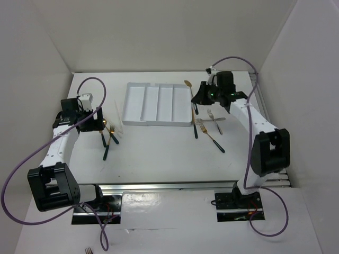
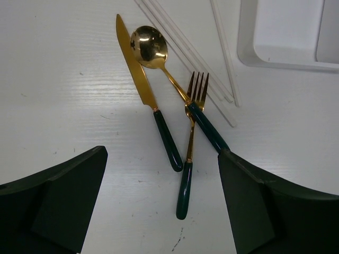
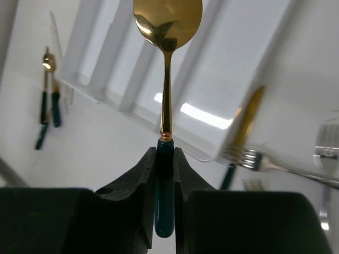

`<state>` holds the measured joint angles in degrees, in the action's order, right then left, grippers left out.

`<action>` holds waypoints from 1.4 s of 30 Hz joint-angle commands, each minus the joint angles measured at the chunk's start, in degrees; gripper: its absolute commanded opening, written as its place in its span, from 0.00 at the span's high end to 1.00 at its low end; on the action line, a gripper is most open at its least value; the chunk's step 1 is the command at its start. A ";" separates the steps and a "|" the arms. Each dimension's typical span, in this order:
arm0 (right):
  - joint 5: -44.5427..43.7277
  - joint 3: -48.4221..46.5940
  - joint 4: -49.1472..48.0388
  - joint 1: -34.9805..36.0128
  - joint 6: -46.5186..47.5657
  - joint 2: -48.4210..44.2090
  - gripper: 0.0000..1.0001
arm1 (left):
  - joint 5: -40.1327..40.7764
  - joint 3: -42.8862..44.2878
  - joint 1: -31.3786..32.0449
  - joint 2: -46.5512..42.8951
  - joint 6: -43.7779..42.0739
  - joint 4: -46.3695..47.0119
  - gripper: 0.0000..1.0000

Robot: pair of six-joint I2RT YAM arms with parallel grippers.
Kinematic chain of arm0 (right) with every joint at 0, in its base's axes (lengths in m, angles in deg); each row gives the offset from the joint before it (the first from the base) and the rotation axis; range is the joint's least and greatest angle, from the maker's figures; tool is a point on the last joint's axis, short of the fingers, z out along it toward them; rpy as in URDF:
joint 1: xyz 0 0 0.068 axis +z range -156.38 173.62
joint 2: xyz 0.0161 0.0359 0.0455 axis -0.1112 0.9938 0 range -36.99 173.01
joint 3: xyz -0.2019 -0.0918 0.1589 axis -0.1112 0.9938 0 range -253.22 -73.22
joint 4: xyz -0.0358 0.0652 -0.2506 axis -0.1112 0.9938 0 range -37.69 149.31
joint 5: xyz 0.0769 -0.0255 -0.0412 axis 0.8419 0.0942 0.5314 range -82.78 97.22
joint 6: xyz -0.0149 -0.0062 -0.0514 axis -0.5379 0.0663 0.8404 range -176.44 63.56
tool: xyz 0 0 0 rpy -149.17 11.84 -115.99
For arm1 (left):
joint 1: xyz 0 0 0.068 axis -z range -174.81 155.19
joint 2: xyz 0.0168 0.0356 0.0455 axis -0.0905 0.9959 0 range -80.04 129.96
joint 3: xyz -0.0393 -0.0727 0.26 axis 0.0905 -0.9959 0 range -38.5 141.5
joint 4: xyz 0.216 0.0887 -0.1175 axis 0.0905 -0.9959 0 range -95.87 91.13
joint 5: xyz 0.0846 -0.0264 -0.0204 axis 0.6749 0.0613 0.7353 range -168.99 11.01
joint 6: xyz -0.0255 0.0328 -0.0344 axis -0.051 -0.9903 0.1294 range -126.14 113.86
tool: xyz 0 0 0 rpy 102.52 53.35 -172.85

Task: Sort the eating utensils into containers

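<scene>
Right gripper [image 3: 165, 159] clamped on teal handle of gold spoon [image 3: 167, 21]. Bowl pointed at 12 o'clock in wrist view, seen against white tray [image 1: 136, 103], near tray's 3 o'clock edge. Left gripper [image 2: 161, 153] spread apart over knife [image 2: 139, 69], second spoon [image 2: 150, 46] and fork [image 2: 197, 90], laid on table [image 1: 159, 153] at tray's 8 o'clock. Second spoon's handle crossed over fork. Silver fork [image 1: 214, 118] laid at tray's 4 o'clock.

A white table [image 1: 159, 159] fills the middle, its surface matt and faintly scuffed. Plain white walls box it in: a back wall [image 1: 169, 32] at 12 o'clock, a left wall [image 1: 26, 79] at 9 o'clock, a right wall [image 1: 312, 69] at 3 o'clock. A metal rail [image 1: 169, 186] runs along the table's edge at 6 o'clock. The light is even and the shadows soft.
</scene>
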<state>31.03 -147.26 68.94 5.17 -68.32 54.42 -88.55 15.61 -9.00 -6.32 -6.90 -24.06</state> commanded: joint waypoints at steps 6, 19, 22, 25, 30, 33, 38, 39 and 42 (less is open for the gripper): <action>3.96 -13.93 1.83 3.57 -18.44 16.50 1.00 | 1.65 1.70 -0.13 -1.20 1.55 0.58 0.00; -0.26 -23.17 1.22 4.18 -15.64 32.07 0.77 | 3.50 2.23 -0.13 -2.35 1.55 -1.18 0.00; -1.74 -22.55 0.70 4.18 -13.62 32.07 0.57 | 3.50 2.23 -0.13 -2.87 1.55 -1.18 0.00; -1.75 -22.02 0.69 4.18 -10.54 29.97 0.50 | 2.63 2.23 -0.13 -2.87 1.55 -1.18 0.00; -1.75 -18.35 0.69 4.18 -2.46 20.05 0.37 | -1.76 0.92 -0.13 -4.62 -0.29 -2.58 0.00; -2.89 -12.20 -1.50 4.18 2.36 12.51 0.35 | -3.01 -1.80 -0.13 -5.33 -1.00 -5.04 0.00; -6.58 -2.17 -4.49 3.65 7.92 4.39 0.35 | -2.74 -3.22 0.92 -5.17 -0.56 -5.75 0.17; -6.59 -1.12 -4.49 3.13 8.79 2.73 0.35 | -3.35 -3.22 0.92 -4.46 -0.56 -6.27 0.24; -7.38 1.53 -4.49 2.43 8.80 1.14 0.35 | -5.20 -0.59 2.42 0.80 1.36 -8.56 0.36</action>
<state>25.98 -148.48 66.27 8.67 -62.68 56.45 -90.76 12.83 -7.78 -9.03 -6.53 -30.60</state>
